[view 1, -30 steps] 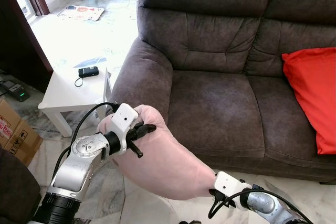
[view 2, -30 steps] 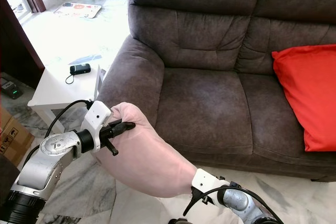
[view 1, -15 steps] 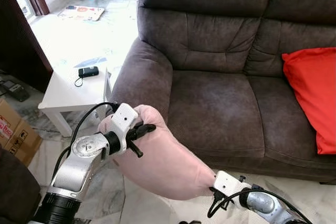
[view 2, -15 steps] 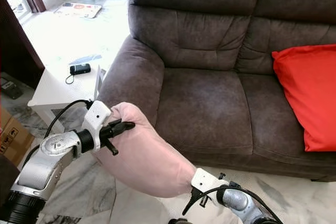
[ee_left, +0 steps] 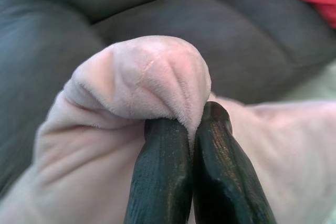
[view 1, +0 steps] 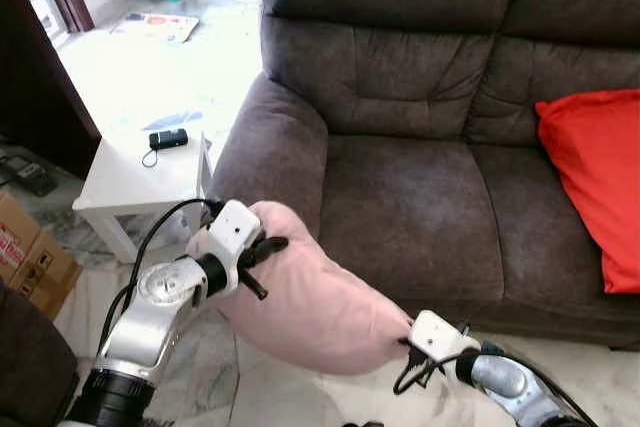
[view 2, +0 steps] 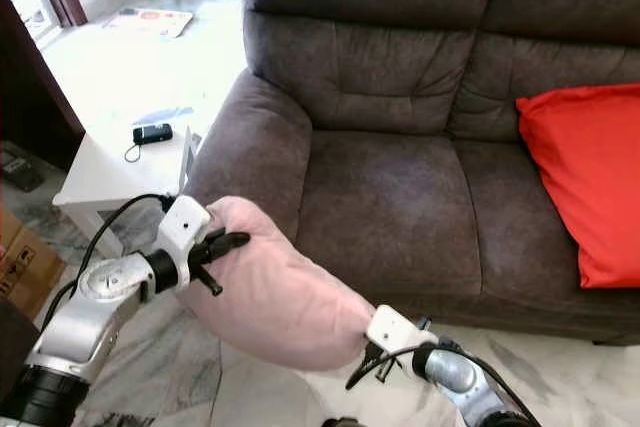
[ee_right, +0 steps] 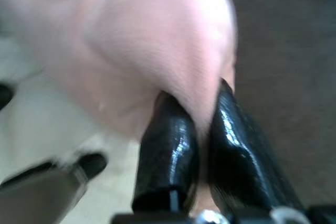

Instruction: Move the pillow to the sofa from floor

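Pale pink plush, the pillow (view 1: pixel 300 302) hung between my two grippers, clear of the floor and just in front of the sofa's seat edge. My left gripper (view 1: pixel 262 250) was clamped on one bunched corner; the left wrist view showed both fingers (ee_left: pixel 168 182) pressed together on a fold of fabric. My right gripper (view 2: pixel 372 357) pinched the opposite corner likewise. Against the frames a second earlier, the right end had risen and swung nearer the seat, and the pillow sat slightly higher overall. I judged the carry well advanced, with release onto the cushion outstanding.

Beyond my jaws lay the brown sofa (view 1: pixel 420 207), its seat bare ahead and a red cushion (view 1: pixel 595 182) beyond my right gripper. Outside my left gripper stood a white side table (view 1: pixel 130 177) carrying a small black device (view 1: pixel 168 138), on marble tile floor (view 1: pixel 200 377).
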Controlling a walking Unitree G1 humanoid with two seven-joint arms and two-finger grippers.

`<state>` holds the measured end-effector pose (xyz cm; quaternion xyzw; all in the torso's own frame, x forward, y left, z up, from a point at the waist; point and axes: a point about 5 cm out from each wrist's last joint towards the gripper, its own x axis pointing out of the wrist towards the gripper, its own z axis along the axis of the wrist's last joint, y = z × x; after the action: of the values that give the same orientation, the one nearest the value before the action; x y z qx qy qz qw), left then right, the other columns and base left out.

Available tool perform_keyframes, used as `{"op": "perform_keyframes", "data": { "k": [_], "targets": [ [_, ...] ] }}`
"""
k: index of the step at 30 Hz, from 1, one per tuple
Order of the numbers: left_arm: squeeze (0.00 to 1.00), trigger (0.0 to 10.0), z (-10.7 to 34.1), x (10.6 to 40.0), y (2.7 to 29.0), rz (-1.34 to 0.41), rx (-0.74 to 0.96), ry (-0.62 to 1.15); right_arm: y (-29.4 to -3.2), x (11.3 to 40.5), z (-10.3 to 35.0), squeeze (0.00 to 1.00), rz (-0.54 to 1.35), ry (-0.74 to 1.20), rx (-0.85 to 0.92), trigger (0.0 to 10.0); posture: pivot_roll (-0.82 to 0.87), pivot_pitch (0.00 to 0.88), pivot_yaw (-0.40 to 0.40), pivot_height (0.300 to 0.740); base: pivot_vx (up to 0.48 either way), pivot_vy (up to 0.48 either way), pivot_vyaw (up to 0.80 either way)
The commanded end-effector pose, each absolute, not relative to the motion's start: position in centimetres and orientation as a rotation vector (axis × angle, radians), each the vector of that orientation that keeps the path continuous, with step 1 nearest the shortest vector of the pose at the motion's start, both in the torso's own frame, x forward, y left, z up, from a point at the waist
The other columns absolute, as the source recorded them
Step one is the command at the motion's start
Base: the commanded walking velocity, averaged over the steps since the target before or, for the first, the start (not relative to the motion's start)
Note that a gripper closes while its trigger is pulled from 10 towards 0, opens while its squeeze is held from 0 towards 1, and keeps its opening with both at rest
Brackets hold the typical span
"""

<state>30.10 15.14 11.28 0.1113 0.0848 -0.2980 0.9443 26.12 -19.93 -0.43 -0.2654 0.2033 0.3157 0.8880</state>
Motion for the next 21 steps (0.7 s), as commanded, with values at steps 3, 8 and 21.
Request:
{"op": "perform_keyframes", "data": {
  "k": [3,8,21],
  "targets": [
    [0.00,10.0,10.4,29.8,14.9,-0.564,0.212,0.165,-19.8,27.5,1.8,0.00,0.579,0.282,-0.455,10.0,-0.02,0.056,-0.055,0.740,0.000,0.000,0.00],
    [0.00,10.0,10.1,30.2,14.4,-0.483,0.177,0.131,-20.1,28.3,3.8,0.00,0.466,0.173,-0.405,10.0,-0.03,0.048,-0.059,0.740,0.000,0.000,0.00],
    [0.00,10.0,11.3,31.1,14.3,-0.200,0.136,-0.048,-19.4,28.6,8.0,0.00,0.052,-0.066,-0.006,10.0,-0.04,0.014,-0.036,0.740,0.000,0.000,0.00]
  ]
}}
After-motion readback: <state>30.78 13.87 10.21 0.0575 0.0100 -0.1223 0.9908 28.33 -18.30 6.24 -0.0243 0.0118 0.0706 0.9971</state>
